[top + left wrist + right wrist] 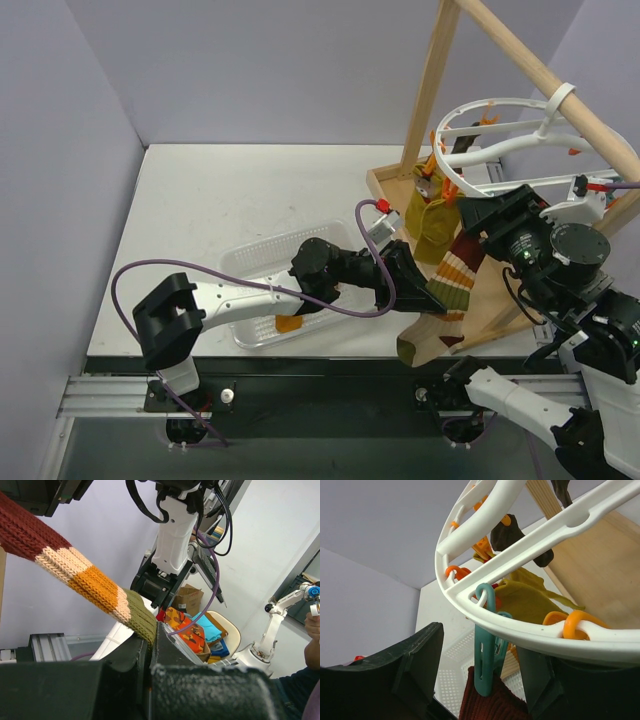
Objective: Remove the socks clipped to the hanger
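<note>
The white round hanger (497,132) hangs from the wooden pole at the right. A mustard-yellow sock (430,226) and a striped sock (457,278) hang from it. My left gripper (416,284) is shut on the striped sock's olive band; in the left wrist view the sock (75,570) runs taut up and left from the shut jaws (150,632). My right gripper (480,680) is open, one finger on each side of the teal clip (487,645) that pinches the sock's dark red cuff (490,702). A dark brown sock (520,540) hangs farther back on the hanger (520,625).
A white perforated basket (250,262) lies under my left arm with an orange piece (290,322) in it. The wooden pole frame (430,80) and its base board (510,300) stand at the right. Orange clips (575,622) hang on the ring.
</note>
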Tool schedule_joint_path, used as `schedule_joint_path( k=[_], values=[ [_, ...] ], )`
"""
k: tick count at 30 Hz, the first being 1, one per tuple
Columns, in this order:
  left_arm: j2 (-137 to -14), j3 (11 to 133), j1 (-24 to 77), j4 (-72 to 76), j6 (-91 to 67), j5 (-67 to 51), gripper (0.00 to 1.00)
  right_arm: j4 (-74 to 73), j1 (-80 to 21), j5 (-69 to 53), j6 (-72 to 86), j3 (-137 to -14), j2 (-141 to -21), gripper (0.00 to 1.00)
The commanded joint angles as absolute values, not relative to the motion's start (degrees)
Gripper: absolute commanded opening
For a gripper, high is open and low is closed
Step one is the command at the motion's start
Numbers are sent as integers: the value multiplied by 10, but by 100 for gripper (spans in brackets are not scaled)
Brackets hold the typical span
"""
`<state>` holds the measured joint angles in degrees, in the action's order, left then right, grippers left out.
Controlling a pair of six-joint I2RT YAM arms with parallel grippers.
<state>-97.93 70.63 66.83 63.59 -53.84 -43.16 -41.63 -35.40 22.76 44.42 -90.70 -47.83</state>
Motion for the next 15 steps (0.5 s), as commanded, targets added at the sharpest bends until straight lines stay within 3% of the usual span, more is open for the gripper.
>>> schedule_joint_path(
  k=[1, 9, 15],
  values=[
    [-946, 725, 683, 661, -540, -459, 0, -372, -345, 248, 453, -891, -490, 57],
    [-947, 728, 684, 662, -540, -460, 0, -355, -337, 252, 458, -864, -481, 48],
    [-951, 729, 684, 663, -541, -462, 0, -352, -334, 263, 456, -859, -470, 26]
  ],
)
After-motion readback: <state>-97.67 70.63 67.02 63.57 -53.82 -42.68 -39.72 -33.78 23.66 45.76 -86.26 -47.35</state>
